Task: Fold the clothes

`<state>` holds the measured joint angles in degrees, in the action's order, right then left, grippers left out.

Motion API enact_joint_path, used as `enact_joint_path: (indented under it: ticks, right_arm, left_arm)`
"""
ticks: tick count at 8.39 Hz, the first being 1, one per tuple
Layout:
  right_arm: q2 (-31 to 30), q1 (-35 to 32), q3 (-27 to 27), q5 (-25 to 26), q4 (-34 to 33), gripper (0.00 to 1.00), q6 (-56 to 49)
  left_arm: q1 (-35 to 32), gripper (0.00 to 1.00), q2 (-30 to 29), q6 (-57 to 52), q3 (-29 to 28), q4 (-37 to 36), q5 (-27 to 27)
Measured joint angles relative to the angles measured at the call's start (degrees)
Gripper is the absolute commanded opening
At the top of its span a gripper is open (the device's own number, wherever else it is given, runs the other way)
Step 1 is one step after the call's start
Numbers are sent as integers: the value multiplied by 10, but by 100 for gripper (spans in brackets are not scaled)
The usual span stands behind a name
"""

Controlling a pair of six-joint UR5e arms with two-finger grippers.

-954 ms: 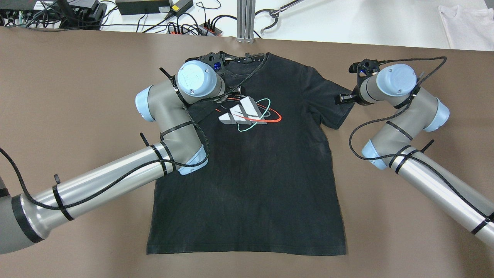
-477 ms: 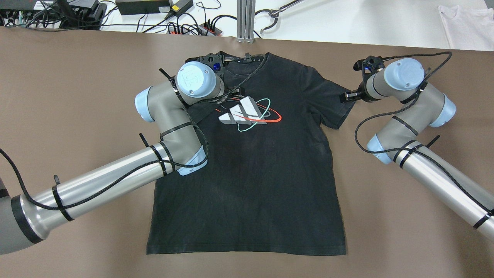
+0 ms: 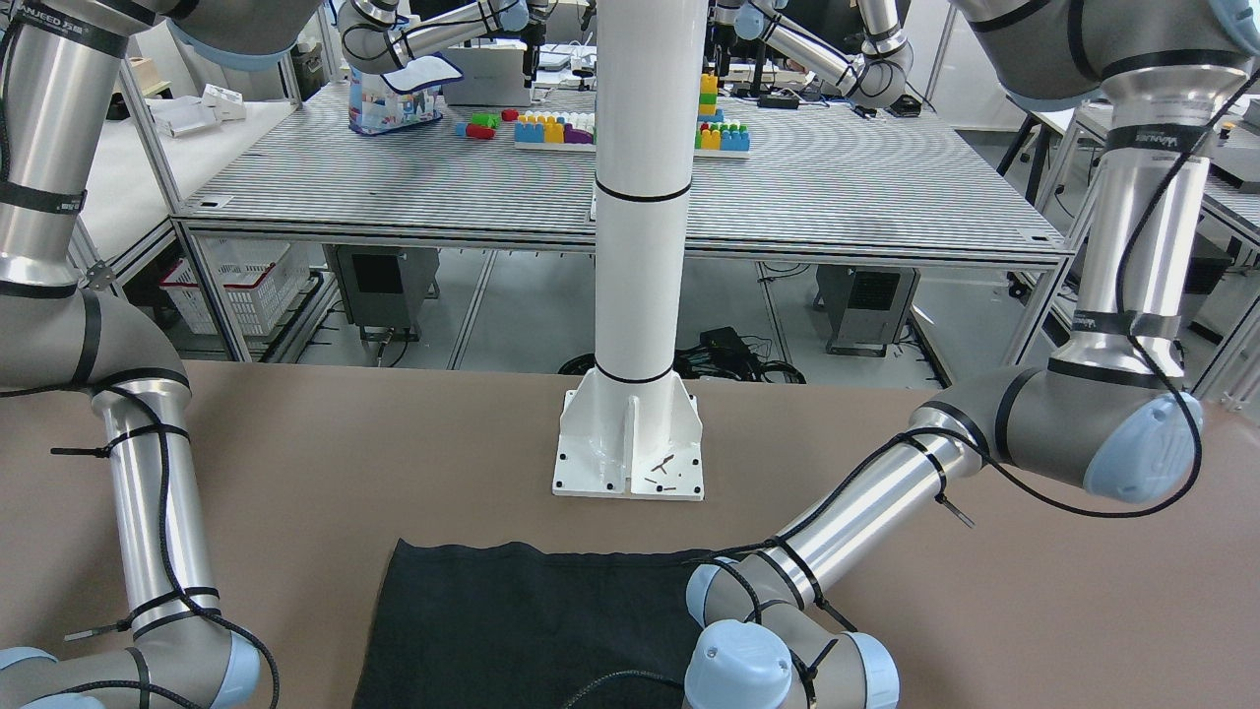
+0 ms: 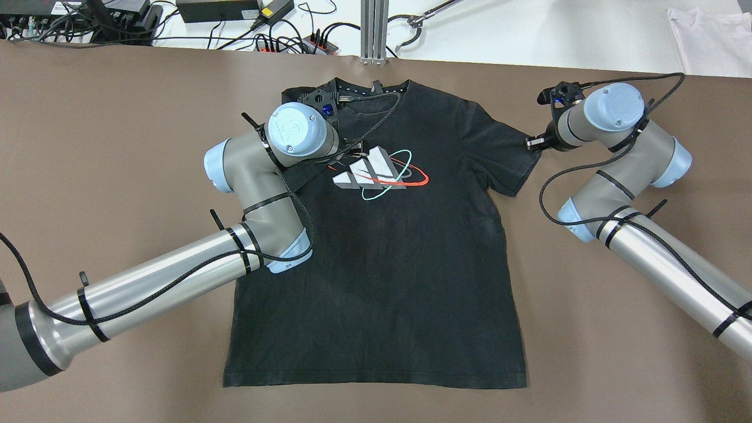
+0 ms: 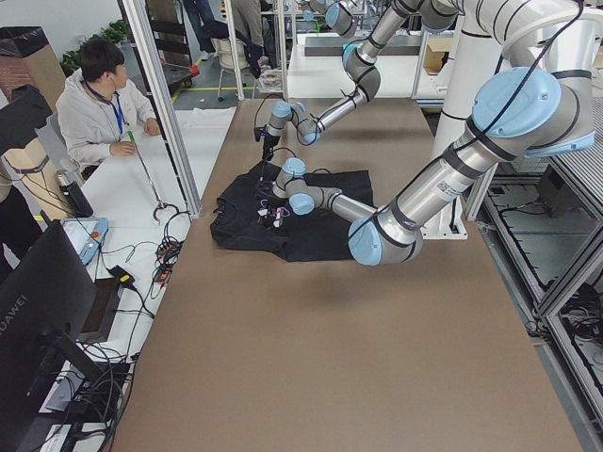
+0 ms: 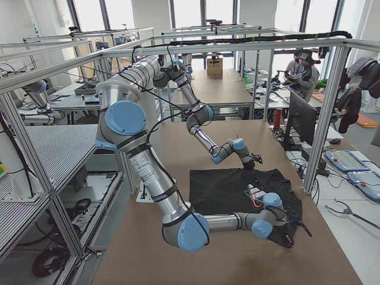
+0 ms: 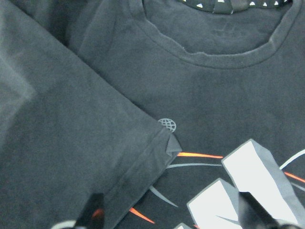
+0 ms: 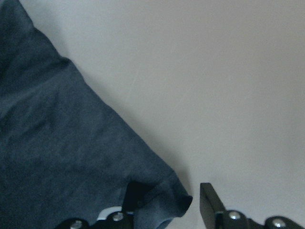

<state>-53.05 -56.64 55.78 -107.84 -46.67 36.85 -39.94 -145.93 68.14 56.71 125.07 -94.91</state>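
Table point(image 4: 117, 117): brown, fills the overhead frame.
T-shirt point(image 4: 382, 264): flat at centre, long axis top to bottom.
Left gripper point(image 7: 174, 212): I see fingers apart, over the chest.
Right gripper point(image 8: 170, 191): apart around sleeve corner point(image 8: 178, 202), frame's right; shirt lies leftward.

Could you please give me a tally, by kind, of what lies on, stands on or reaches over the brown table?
T-shirt, black: 1
Robot arms: 2, the left arm and the right arm
Pole, white: 1
Total: 4
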Motion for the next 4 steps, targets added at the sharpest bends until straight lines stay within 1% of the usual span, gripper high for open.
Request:
enact_joint_path:
  ticks: [4]
  right_arm:
    - [3, 0, 3, 1, 1, 0, 1]
  left_arm:
    - [0, 100, 0, 0, 1, 1, 0]
